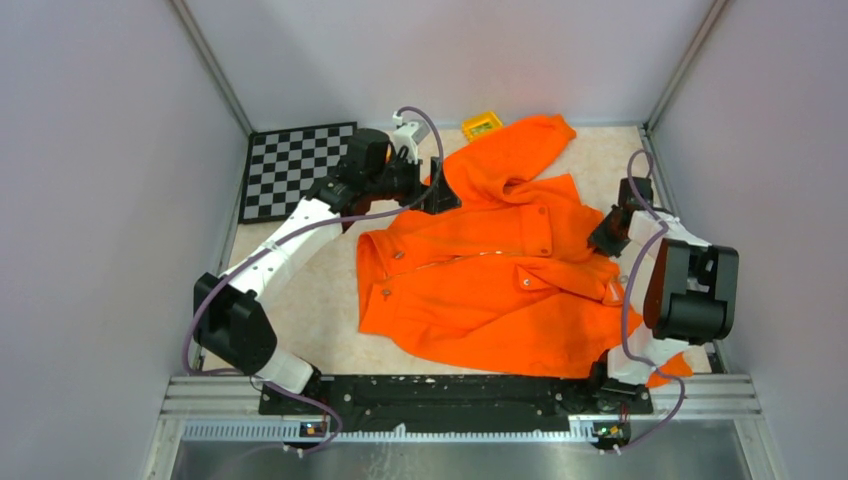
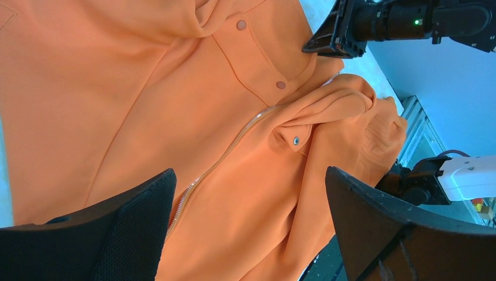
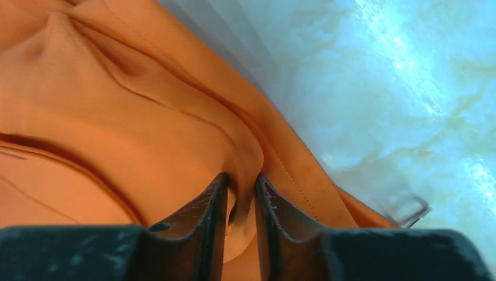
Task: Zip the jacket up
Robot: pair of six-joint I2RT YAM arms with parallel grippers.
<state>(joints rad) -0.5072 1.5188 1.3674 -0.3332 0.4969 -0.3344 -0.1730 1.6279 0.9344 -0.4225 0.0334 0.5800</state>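
The orange jacket (image 1: 480,280) lies spread and rumpled across the middle and right of the beige desk (image 1: 320,300), one sleeve reaching toward the back wall. The left claw (image 1: 440,190) hangs over its upper edge with its jaws wide apart and nothing between them; below it the thin metallic zipper (image 2: 222,158) runs diagonally. The right claw (image 3: 241,178) is nearly closed, pinching a fold of the jacket's cloth at the garment's right edge.
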